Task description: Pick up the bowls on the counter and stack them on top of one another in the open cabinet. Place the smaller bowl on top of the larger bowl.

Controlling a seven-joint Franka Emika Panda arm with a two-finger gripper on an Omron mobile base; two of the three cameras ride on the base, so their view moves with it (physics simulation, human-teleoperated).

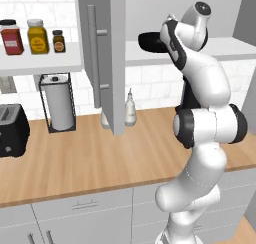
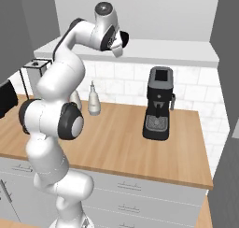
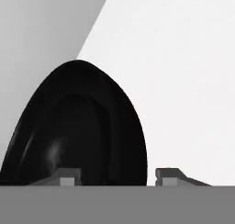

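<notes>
A black bowl (image 3: 78, 126) rests on the white shelf (image 3: 183, 81) of the open cabinet (image 1: 230, 50); I cannot tell whether it is the larger or the smaller one. The same bowl (image 1: 149, 42) shows dark at the shelf's left end, just left of my hand. My gripper (image 3: 119, 176) is open, its fingers wide apart astride the bowl's near rim, one fingertip (image 3: 69, 177) over the bowl and the other over bare shelf. A sliver of the bowl (image 2: 124, 37) peeks past my wrist. The counter (image 1: 100, 158) below carries no bowl that I can see.
The cabinet door (image 1: 114, 63) with its bar handle (image 1: 91, 53) stands open to the left of my arm. On the counter are a paper-towel roll (image 1: 60, 105), a toaster (image 1: 11, 129), a white bottle (image 2: 94, 101) and a coffee machine (image 2: 158, 103). Spice jars (image 1: 37, 37) sit on a side shelf.
</notes>
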